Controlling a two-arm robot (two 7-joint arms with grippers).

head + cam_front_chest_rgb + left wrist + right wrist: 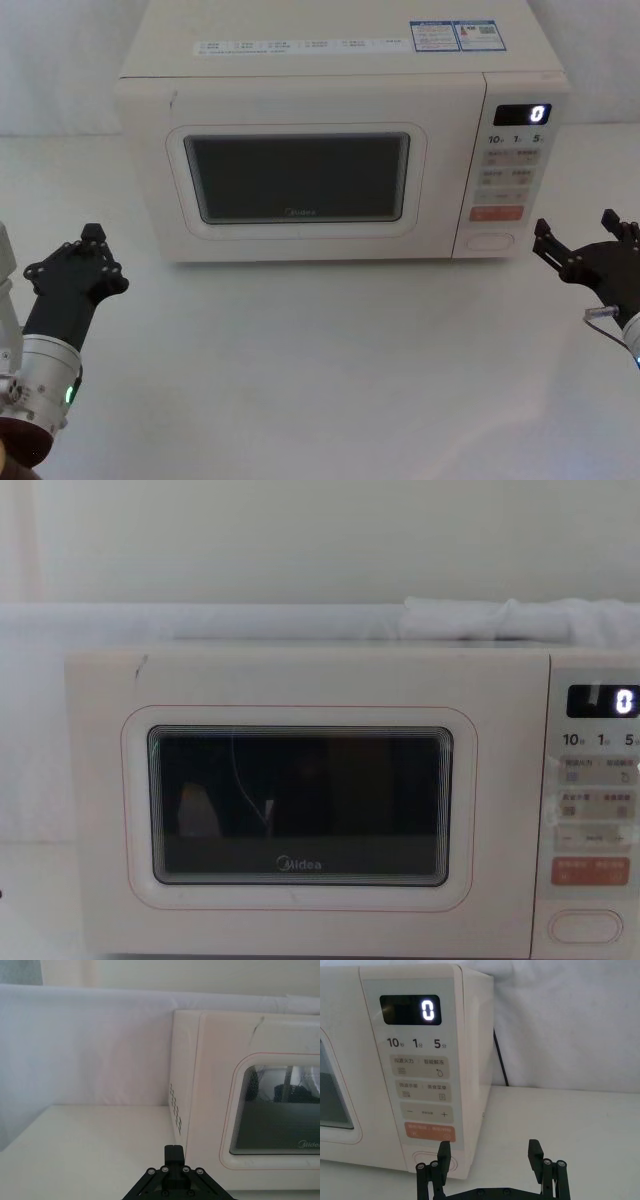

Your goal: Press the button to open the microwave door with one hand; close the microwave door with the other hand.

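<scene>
White worktop (330, 370), white backdrop | door (300, 180) shut, faces me | button (491, 241) low on panel, long axis sideways | right gripper (585, 240) just right of it, level, jaws apart, I'd press with this | left gripper (80, 262) far side, jaws together | 1 button, 1 door, 2 grippers

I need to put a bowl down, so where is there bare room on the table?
The widest free patch is the table in front of the microwave door, between the left claw and right claw. Another lies left of the microwave. It is tight by the button, near the right claw.
</scene>
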